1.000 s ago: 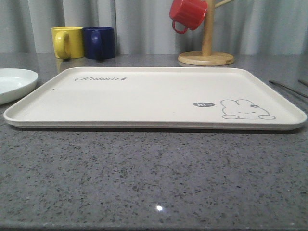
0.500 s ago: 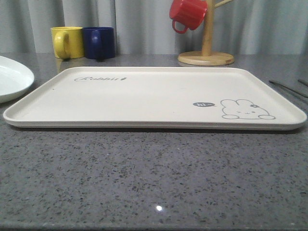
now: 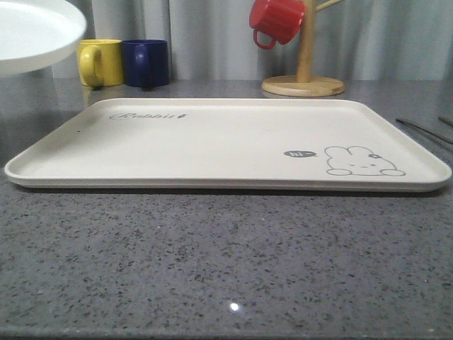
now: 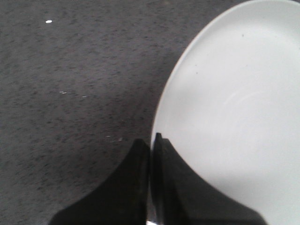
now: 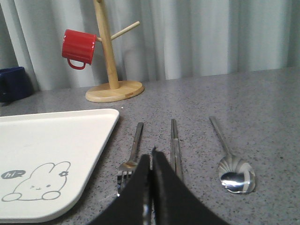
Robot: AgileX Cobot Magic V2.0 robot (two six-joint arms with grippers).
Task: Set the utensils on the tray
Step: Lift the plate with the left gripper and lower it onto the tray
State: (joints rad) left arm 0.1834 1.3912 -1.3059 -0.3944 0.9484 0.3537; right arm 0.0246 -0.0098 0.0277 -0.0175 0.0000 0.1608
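Cream tray (image 3: 212, 142) bare at counter (image 3: 226, 269) centre. Left tool (image 4: 151, 140) clamped on white plate (image 4: 234, 117). Right tool (image 5: 151, 161) together. Fork (image 5: 132, 157), chopsticks (image 5: 175, 145), spoon (image 5: 232, 164) at tray's 3 o'clock. We judge plate placement on tray next.

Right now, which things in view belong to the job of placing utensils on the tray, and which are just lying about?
For the job:
fork
chopsticks
spoon
tray
white plate, lifted by the left gripper

Just lying about:
yellow mug
blue mug
red mug on the wooden mug tree
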